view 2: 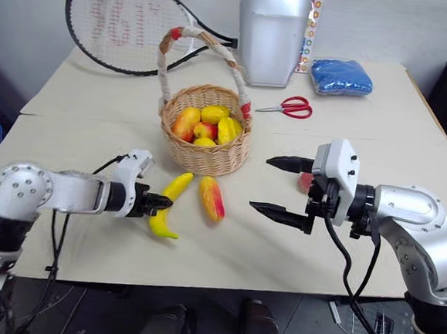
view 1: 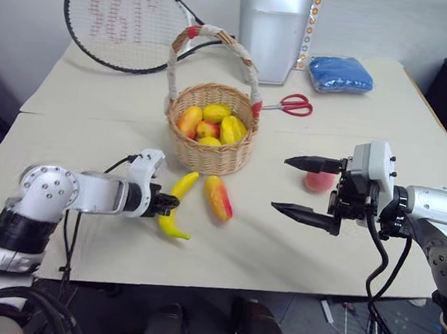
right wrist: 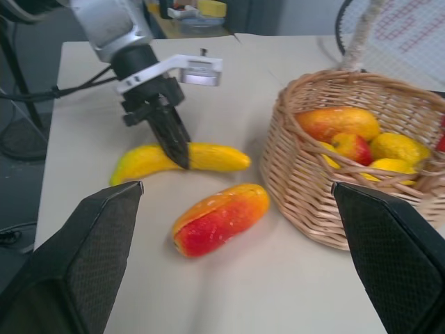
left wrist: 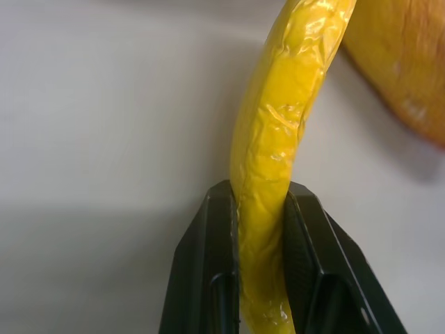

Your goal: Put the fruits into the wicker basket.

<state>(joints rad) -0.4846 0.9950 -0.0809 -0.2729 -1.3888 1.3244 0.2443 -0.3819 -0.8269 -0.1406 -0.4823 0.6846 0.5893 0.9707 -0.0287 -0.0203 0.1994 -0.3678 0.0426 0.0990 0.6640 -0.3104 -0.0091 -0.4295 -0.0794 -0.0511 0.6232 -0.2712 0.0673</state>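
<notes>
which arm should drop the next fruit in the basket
Left. The left gripper is already shut on the banana, close to the wicker basket; the right gripper hangs open and empty.

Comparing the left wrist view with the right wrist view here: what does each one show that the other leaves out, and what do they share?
Left wrist: a close look at the left end effector's fingers clamped on either side of the banana.

Right wrist: the wicker basket already holding several fruits, the right end effector open with nothing between its fingers, and the left end effector seen from outside.

Both: the banana, the mango lying beside it, and the table under them.
</notes>
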